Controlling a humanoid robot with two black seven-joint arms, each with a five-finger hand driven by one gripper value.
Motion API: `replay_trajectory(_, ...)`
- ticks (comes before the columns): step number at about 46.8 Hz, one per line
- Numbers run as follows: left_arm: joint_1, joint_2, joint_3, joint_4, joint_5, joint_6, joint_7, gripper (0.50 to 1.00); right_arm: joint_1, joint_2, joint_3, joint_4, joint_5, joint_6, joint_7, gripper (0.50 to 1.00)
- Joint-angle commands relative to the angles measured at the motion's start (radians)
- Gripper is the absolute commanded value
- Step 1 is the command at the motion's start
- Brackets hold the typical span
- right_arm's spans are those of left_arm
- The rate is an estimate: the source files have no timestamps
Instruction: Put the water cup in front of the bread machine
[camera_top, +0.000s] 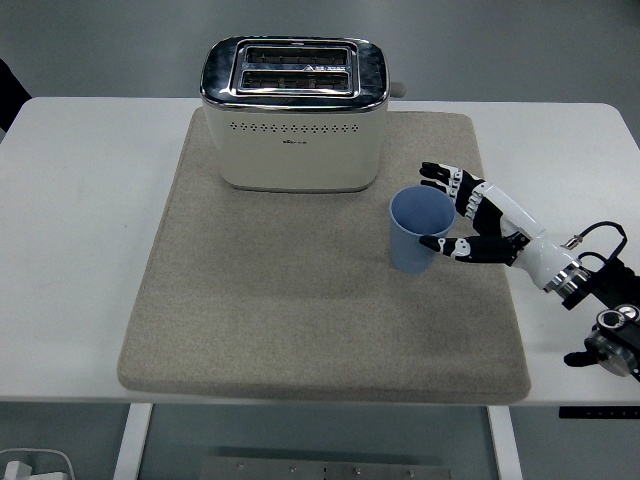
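A light blue water cup (418, 230) stands upright on the beige mat (270, 310), to the right of and a little nearer than the cream and chrome bread machine (295, 115). My right hand (448, 210) is at the cup's right side, its fingers and thumb curved around the cup and touching it. The right arm comes in from the right edge. The left arm is out of view.
The mat lies on a white table (80, 210). A dark sleeve of a person shows at the top left edge (8, 85). The mat in front of the bread machine is bare.
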Motion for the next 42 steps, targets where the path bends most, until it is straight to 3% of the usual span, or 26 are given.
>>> replay_trajectory(1, 0.0, 0.0, 0.0, 0.0, 0.001, 0.0, 0.0, 1.0, 0.0, 0.018, -0.002, -0.017, -0.002, 0.001, -0.001, 0.928)
replay_trajectory(42, 0.0, 0.0, 0.0, 0.0, 0.0, 0.0, 0.0, 1.0, 0.002, 0.101, -0.005, -0.095, -0.008, 0.015, 0.005, 0.928)
